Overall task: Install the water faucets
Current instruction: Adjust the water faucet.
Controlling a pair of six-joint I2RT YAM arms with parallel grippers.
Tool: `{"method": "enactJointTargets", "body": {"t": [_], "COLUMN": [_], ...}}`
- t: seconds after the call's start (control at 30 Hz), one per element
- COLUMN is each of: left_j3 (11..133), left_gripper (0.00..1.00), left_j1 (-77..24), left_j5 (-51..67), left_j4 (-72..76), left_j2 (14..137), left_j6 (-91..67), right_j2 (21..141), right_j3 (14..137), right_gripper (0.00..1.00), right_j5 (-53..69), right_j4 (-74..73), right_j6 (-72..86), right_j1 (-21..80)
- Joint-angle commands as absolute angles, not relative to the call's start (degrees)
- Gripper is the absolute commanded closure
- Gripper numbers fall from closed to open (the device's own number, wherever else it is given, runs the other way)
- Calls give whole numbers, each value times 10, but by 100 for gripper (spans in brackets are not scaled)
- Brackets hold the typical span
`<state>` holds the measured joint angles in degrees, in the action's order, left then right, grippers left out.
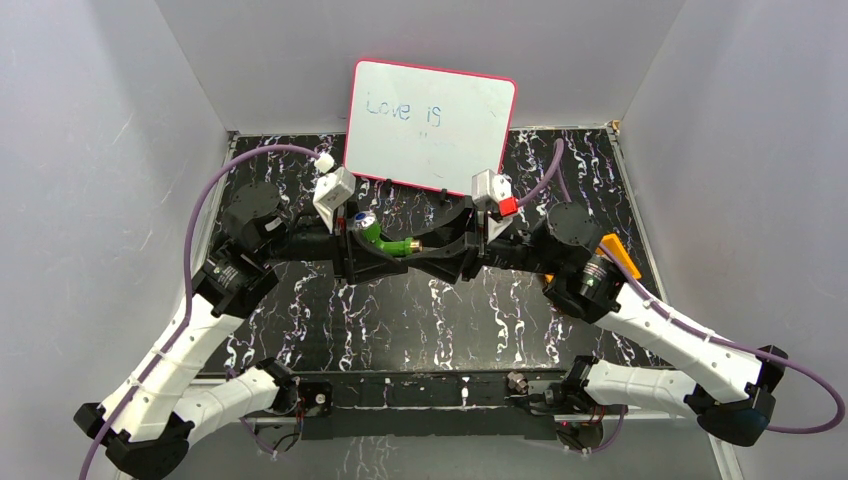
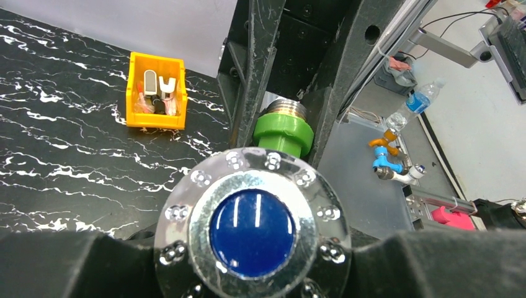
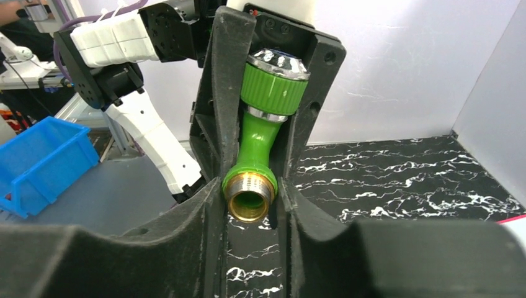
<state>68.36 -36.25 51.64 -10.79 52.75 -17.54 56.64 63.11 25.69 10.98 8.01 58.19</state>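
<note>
Above the black marbled worktop [image 1: 450, 310], the green plastic tap [image 3: 257, 133] hangs between both arms, the left tool [image 2: 251, 261] clamped on its knob [image 3: 278, 68], the right tool [image 3: 249, 194] closing around its threaded metal end [image 3: 250, 184], a grip that probably should seat squarely before the left lets go.

Robot lab: enclosure walls [image 1: 90, 150], whiteboard [image 1: 430, 125]

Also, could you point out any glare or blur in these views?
Left wrist view: two glare streaks on the blue knob. Right wrist view: tap sharp, glints on its silver rim. Top view: even light, faint whiteboard writing.
</note>
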Motion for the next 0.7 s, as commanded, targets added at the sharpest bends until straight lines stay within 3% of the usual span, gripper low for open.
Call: {"method": "enactJointTargets", "body": {"t": [0.0,0.17,0.33,0.67], "left_j3": [709,707,705,702], "left_gripper": [100,100,100,100], "left_j1": [-365,-365,-365,-366], "left_j5": [521,521,520,521], "left_j4": [-100,-100,-100,-100], "left_j2": [523,523,522,522], "left_j6": [-173,-172,-173,-174], "right_j2": [567,566,563,566], "right_j3": [639,637,636,635], "right_gripper": [62,63,47,51], "right_j5": [251,249,255,266], "right_j4": [118,130,143,159], "right_j6": [83,87,94,104], "right_j1": [581,582,582,582]}}
